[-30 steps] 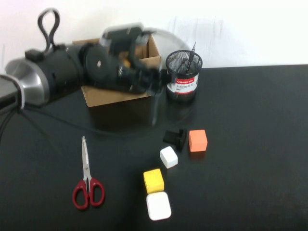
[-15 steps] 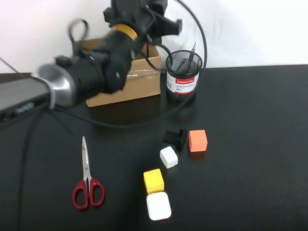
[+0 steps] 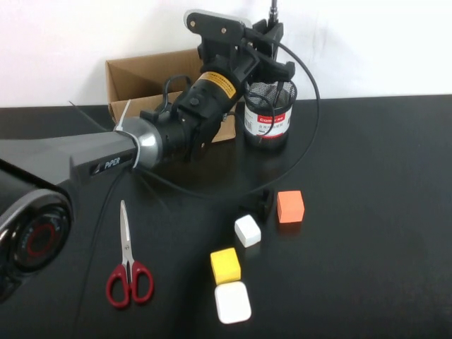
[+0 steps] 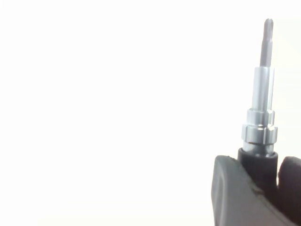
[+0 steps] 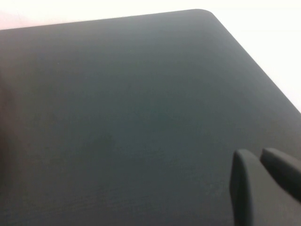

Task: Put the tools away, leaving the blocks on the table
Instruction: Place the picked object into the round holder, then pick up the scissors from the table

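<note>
My left gripper (image 3: 272, 34) is shut on the long thin black pen-like driver (image 3: 272, 8), holding it upright just above the black mesh cup (image 3: 269, 120). The left wrist view shows the driver's silver tip (image 4: 263, 94) rising from between the jaws of the left gripper (image 4: 256, 162). The red-handled scissors (image 3: 128, 265) lie at the front left of the table (image 3: 374, 176). The small black piece (image 3: 260, 202) lies beside the orange cube (image 3: 290, 206). The small white cube (image 3: 247, 230), yellow cube (image 3: 225, 265) and flat white square (image 3: 232, 301) sit in front. My right gripper (image 5: 256, 154) is shut over bare table (image 5: 117, 117), out of the high view.
An open cardboard box (image 3: 141, 78) stands at the back left, next to the mesh cup. The left arm's cable (image 3: 311, 134) loops down over the table near the small black piece. The table's far corner (image 5: 202, 12) shows in the right wrist view.
My left arm has swung up and to the right, from over the cardboard box to above the mesh cup, carrying the driver. The scissors, small black piece and blocks have not moved.
</note>
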